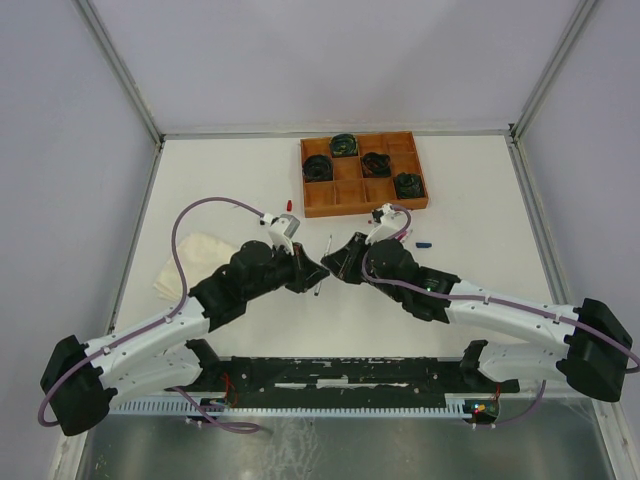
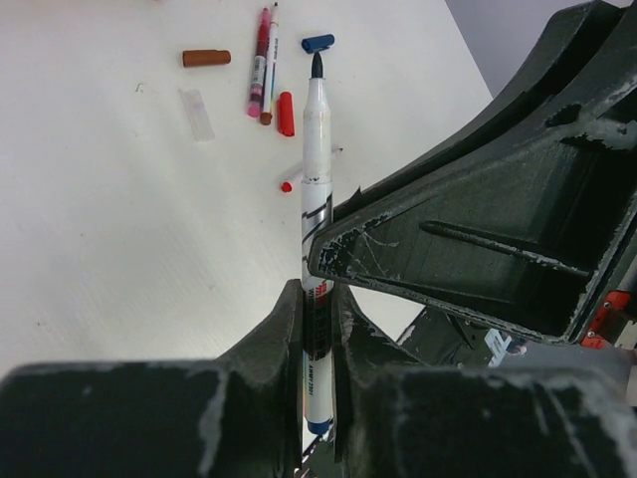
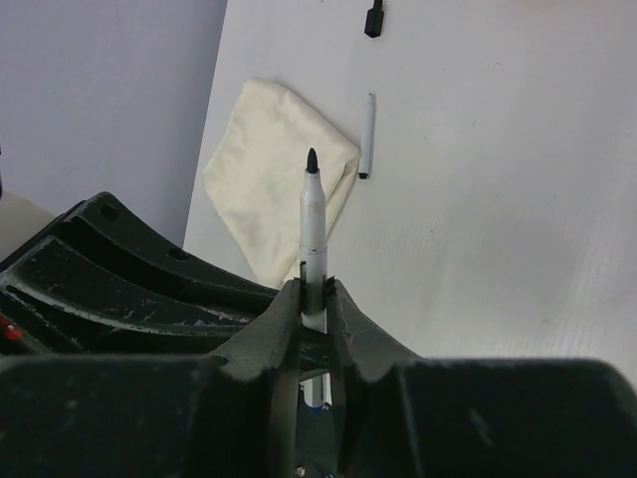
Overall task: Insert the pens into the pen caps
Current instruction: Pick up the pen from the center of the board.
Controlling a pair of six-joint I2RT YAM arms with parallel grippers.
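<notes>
We see one black-tipped pen [image 2: 317, 149], white-barrelled and uncapped, pinched low on its barrel by the left tool [image 2: 318, 299] and the right tool [image 3: 315, 294], its tip pointing to twelve o'clock in both wrist views. On the worktop [image 2: 119, 219] around that tip lie a brown cap [image 2: 206, 58] at nine o'clock, with a red pen [image 2: 260, 75] nearer the tip, a red cap [image 2: 286, 114] at seven and a blue cap [image 2: 318, 43] at twelve. In the right wrist view a black cap [image 3: 374, 18] lies at one o'clock and a white pen [image 3: 367, 134] at two.

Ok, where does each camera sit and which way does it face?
Top: above and behind, looking down on the table; left arm and right arm show.
Left wrist: looks past left fingers toward caps; right arm intrudes.
Right wrist: looks past right fingers toward the cloth; left arm intrudes.
Shared: both wrist views show the gripped pen.
</notes>
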